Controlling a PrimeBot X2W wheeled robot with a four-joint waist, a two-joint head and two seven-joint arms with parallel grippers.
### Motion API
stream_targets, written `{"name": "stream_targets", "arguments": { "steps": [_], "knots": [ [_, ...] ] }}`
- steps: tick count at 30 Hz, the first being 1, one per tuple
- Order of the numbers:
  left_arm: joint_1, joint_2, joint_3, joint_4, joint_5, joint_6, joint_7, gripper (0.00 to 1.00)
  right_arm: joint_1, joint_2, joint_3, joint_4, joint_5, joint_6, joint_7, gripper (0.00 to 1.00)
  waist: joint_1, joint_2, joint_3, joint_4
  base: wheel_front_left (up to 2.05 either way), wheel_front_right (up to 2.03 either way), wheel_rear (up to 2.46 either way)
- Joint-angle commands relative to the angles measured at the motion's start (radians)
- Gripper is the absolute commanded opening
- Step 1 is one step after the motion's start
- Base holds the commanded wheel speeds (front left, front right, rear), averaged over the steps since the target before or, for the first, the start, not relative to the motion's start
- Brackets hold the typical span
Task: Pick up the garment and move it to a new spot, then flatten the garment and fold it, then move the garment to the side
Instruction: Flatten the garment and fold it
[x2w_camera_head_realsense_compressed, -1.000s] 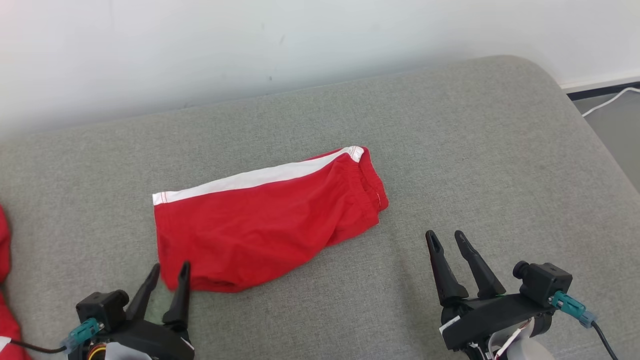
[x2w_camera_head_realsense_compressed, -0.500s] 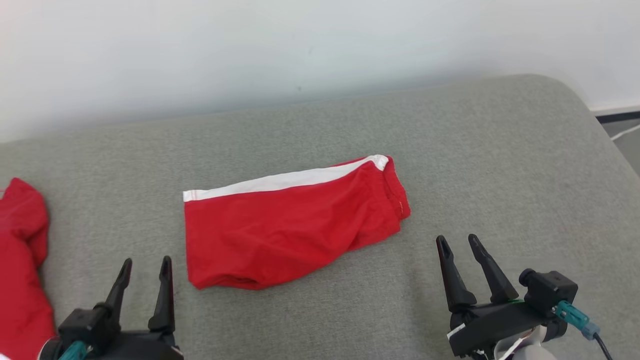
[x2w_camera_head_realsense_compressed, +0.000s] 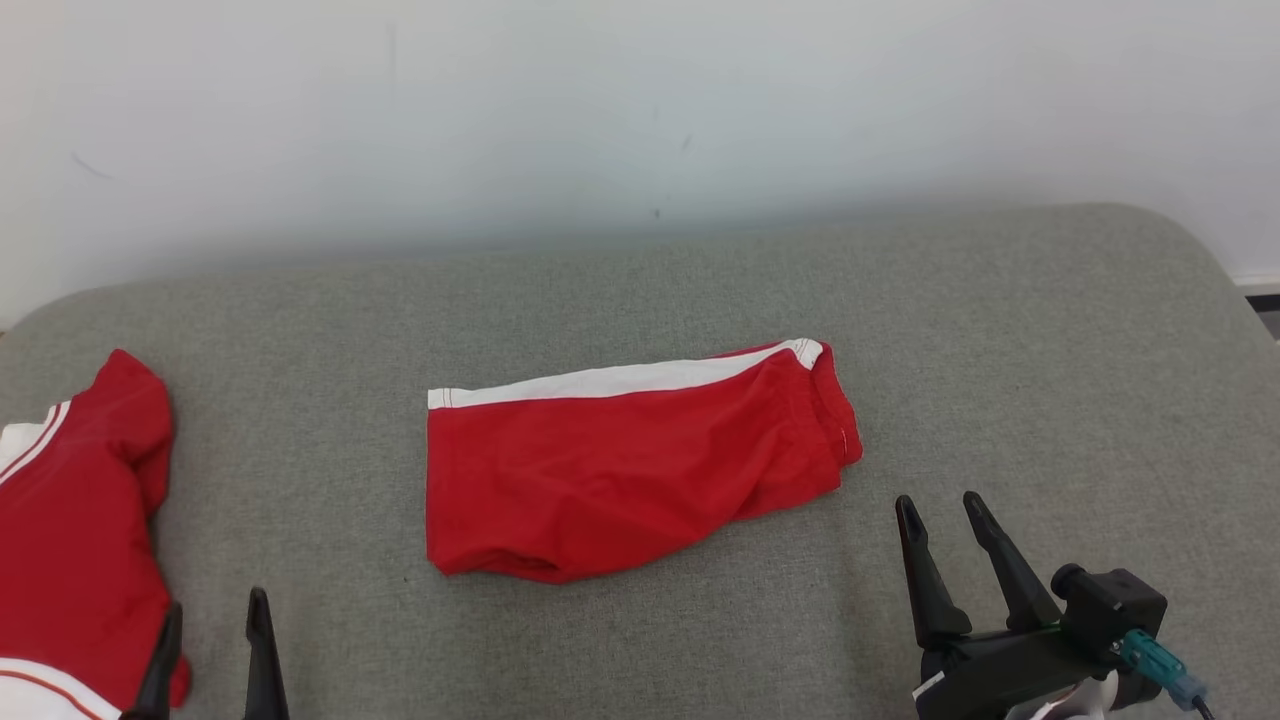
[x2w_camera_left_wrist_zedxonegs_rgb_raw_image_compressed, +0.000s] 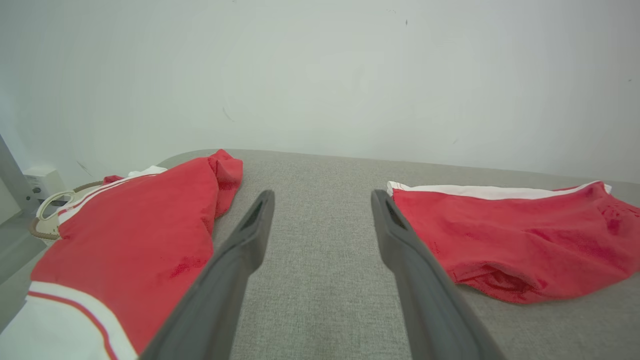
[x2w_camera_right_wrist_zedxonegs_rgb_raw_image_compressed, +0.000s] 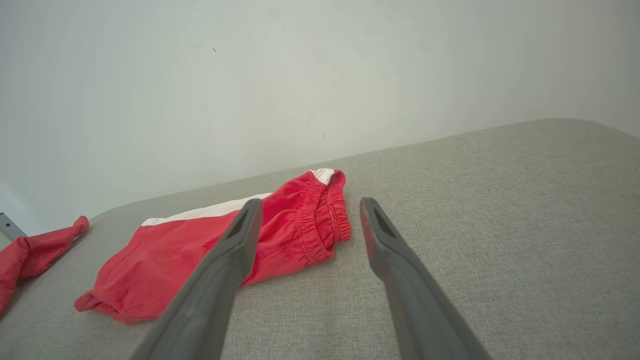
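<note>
A plain pale wall (x2w_camera_head_realsense_compressed: 640, 100) backs the scene. Below it, a grey padded surface (x2w_camera_head_realsense_compressed: 1000, 330) takes up most of the head view and gives broad, soft support for spreading cloth.

The garment, a pair of red shorts (x2w_camera_head_realsense_compressed: 620, 470), lies near the middle of the surface. It appears doubled over on itself, with the white side stripe (x2w_camera_head_realsense_compressed: 620, 382) along the far edge and the gathered waistband (x2w_camera_head_realsense_compressed: 840, 415) at the right end. The near left corner bulges a little, so the fold looks done but not crisp. On that reading, only the move to the side is left.

A second red garment (x2w_camera_head_realsense_compressed: 70, 520) with white trim lies rumpled at the far left edge, well apart from the shorts. I cannot tell whether it marks the spot for finished pieces.

The right gripper (x2w_camera_head_realsense_compressed: 938, 500) hangs near the waistband end with its jaws spread and nothing in them. The left gripper (x2w_camera_head_realsense_compressed: 216, 600) sits low at the near left, between the two garments, equally wide and empty over bare grey fabric. Both stand clear of the shorts, which suits letting the fold settle before any regrasp.
</note>
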Motion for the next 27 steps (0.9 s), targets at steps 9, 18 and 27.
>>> {"name": "stream_targets", "arguments": {
  "steps": [9, 18, 27],
  "knots": [
    [0.121, -0.010, 0.014, -0.058, 0.044, 0.006, -0.003, 1.00, 0.052, 0.022, -0.031, -0.012, -0.059, 0.000, 0.002, 1.00, 0.0000, 0.0000, -0.040, 0.023, 0.00, 0.00, 0.00],
    [0.145, -0.005, 0.006, -0.089, 0.055, 0.012, -0.003, 1.00, 0.066, 0.026, -0.044, -0.029, -0.088, 0.000, 0.021, 1.00, 0.0000, 0.0000, -0.044, 0.033, 0.00, 0.00, 0.00],
    [0.150, 0.000, -0.008, -0.077, 0.051, -0.001, -0.003, 1.00, 0.070, 0.031, -0.049, -0.042, -0.111, 0.000, 0.045, 1.00, 0.0000, 0.0000, -0.043, 0.026, 0.00, 0.00, 0.00]
  ]
}}
